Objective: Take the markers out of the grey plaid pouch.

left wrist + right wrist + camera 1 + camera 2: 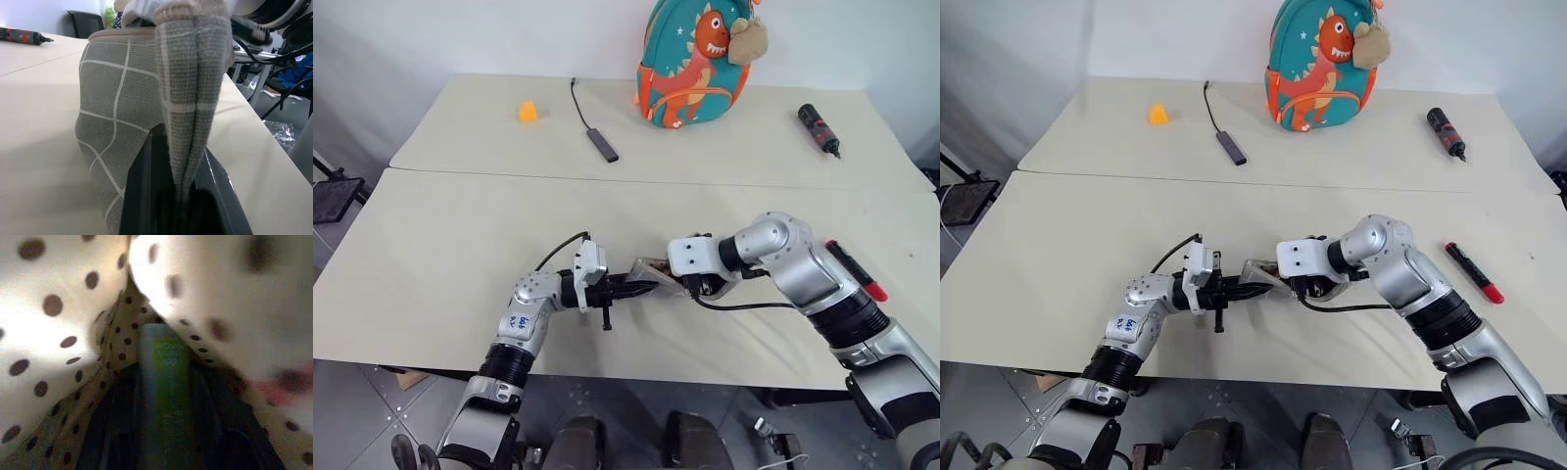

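Here the step in hand is drawing a marker out of the flat grey plaid fabric pouch (651, 275), which is held off the near part of the pale table (440, 245) between the two arms. The left gripper (182, 196) has its jaws shut tight on a fold of the pouch's grey cloth at one end, steadying it. The right gripper (166, 440) reaches into the pouch's open mouth, among the beige dotted lining (58, 308), with a slim green marker (165, 382) lying between its two black fingers; whether the jaws grip it yet I cannot tell. The next move likely calls for a firm close on the green marker, then a straight pull back along the pouch's length while the left holds fast. Counted: one pouch; one red marker with a black end (1474, 272) already out, lying on the table to the right of the right arm; one green marker inside; a blurred pinkish shape (288, 382) deeper in the lining may be another.
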